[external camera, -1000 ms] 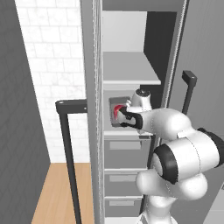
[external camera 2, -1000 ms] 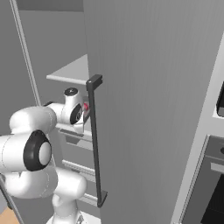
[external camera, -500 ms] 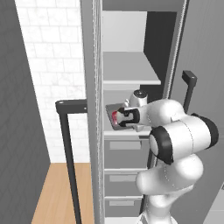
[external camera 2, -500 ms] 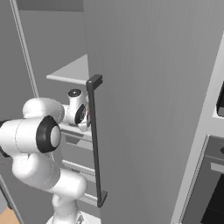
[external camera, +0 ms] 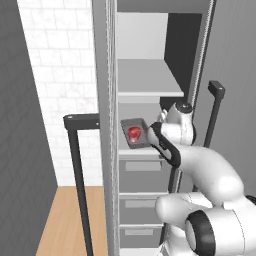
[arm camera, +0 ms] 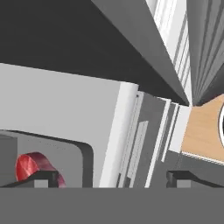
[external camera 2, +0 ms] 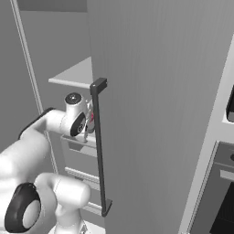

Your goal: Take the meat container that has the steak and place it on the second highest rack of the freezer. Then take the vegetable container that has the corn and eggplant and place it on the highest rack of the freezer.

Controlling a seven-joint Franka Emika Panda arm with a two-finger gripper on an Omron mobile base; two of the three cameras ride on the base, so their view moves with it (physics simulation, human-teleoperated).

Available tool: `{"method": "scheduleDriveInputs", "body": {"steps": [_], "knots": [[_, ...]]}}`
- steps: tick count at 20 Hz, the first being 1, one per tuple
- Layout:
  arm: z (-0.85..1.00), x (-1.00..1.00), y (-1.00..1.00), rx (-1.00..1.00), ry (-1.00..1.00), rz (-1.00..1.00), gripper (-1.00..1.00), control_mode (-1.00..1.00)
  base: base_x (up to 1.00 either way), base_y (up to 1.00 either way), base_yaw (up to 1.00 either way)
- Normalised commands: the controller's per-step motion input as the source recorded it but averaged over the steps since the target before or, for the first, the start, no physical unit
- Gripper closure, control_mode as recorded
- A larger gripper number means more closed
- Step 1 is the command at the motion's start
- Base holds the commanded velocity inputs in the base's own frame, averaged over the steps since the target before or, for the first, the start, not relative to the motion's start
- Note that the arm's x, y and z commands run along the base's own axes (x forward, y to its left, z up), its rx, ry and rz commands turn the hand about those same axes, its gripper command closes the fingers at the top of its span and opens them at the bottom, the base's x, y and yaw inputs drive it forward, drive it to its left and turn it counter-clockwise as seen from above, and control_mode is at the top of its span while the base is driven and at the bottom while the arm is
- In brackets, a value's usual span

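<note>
Gripper (arm camera: 107,177) fingers spread apart, gripping nothing; shallow dark grey meat tray (external camera: 136,134) with red steak lump (external camera: 134,132) just beside one fingertip (arm camera: 41,178), on pale freezer shelf board (external camera: 142,151).

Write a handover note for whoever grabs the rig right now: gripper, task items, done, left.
Gripper: fingers apart, open, beside the meat container.
Meat container with the steak sits on the second highest shelf of the freezer, near its front edge.
Top shelf bare as far as the left base view shows.
Done: meat step, judging by how the tray lies.
Left: back the arm out, fetch the vegetable container, set it on the top shelf.
</note>
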Motion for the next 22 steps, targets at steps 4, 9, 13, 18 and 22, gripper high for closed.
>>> {"method": "scheduleDriveInputs", "body": {"steps": [4,9,13,18,22], "knots": [[0.87,-1.0,-0.31,0.03,-0.02,-0.02,-1.0,-1.0,0.0,0.0,0.0],[0.73,-1.0,-0.1,0.0,0.0,0.0,-1.0,-1.0,0.0,0.0,0.0],[0.32,-1.0,0.0,0.0,0.0,0.0,-1.0,-1.0,0.0,0.0,0.0],[-0.03,-0.8,-0.17,0.01,-0.15,0.0,-1.0,1.0,-0.2,-0.14,-0.02],[0.0,0.0,0.0,0.0,0.0,0.0,-1.0,1.0,-1.0,-0.59,-0.3]]}}
